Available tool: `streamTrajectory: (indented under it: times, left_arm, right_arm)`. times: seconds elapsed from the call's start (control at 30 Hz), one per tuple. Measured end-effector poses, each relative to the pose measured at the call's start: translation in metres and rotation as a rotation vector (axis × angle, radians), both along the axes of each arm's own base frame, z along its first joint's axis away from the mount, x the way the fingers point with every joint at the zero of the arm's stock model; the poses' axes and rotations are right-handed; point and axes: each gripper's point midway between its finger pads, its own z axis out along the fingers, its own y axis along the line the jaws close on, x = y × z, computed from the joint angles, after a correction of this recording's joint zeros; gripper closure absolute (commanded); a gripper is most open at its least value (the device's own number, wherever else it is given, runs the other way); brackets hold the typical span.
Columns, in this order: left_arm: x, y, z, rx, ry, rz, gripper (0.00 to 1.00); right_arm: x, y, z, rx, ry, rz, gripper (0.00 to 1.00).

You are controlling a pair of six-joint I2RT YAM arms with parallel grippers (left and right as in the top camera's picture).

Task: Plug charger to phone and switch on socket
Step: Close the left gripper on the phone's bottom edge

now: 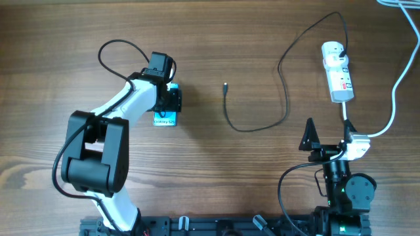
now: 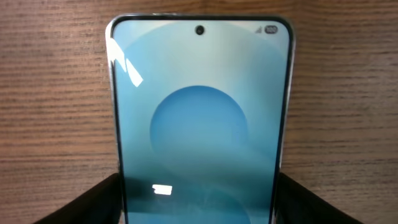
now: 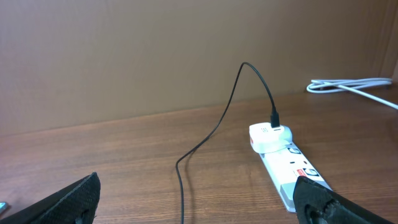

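Rectangular smartphone with a teal screen (image 2: 199,124) lying flat on a brown wood-grain table (image 2: 56,93), its punch-hole camera (image 2: 199,30) at the far end. Black fingers (image 2: 87,202) of the left gripper (image 2: 199,208) flank its near edges; contact unclear.

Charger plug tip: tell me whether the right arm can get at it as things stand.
Probably yes. The plug tip lies alone on the table, only its own cable between it and the open right pincer; the stretch looks long.
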Motion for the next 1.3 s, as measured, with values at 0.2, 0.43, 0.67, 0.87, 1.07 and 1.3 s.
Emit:
streamTrajectory:
  times: [0.2,0.43,0.67,0.87,1.07,1.3]
  left_arm:
    - [0.0004,-0.0031,-0.0002,0.0,-0.004,-0.009,0.0]
    - [0.005,-0.0038,0.0004,-0.002,-0.024,-0.009,0.0]
    - [0.0076,-0.0043,0.0002,-0.003,-0.034,-0.008,0.19]
    - [0.0076,-0.0043,0.0,-0.002,-0.035,-0.012,0.34]
    - [0.0072,-0.0036,0.0,-0.003,-0.035,-0.011,0.45]
    - [0.0073,-0.0021,0.0,0.005,-0.037,-0.008,0.45]
  right_arm:
    - [0.0,0.0,0.0,0.0,0.0,0.0,0.0]
    - [0.0,0.0,0.0,0.0,0.0,0.0,0.0]
    - [0.0,0.0,0.0,0.0,0.0,0.0,0.0]
    - [0.0,0.0,0.0,0.0,0.0,0.0,0.0]
    - [0.0,0.0,0.0,0.0,0.0,0.0,0.01]
    - [0.0,0.0,0.0,0.0,0.0,0.0,0.0]
